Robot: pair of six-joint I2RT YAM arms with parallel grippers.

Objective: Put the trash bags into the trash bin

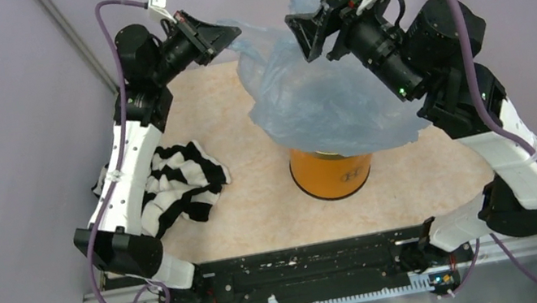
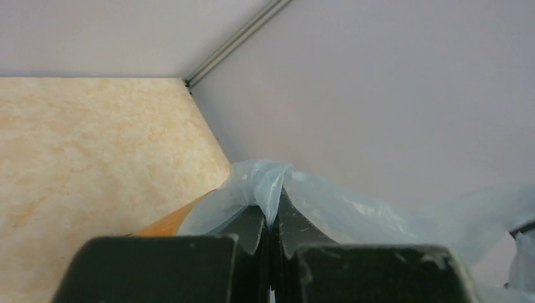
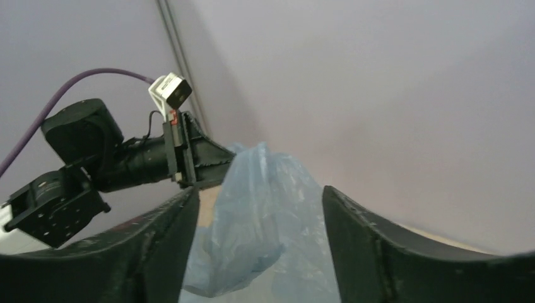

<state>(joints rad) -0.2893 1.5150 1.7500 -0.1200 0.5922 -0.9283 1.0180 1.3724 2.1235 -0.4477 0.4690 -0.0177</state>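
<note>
Purple walls stand around a sandy table (image 1: 231,117). The blue trash bag (image 1: 323,101) hangs in the air and drapes over the orange trash bin (image 1: 333,175). The left gripper (image 2: 272,218) pinches one bag corner tight. The right gripper (image 3: 258,201) has its fingers (image 3: 165,240) spread wide, with the bag between them, maybe not touching.

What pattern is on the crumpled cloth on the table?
Black-and-white stripes on the cloth, seen best in the top external view.
</note>
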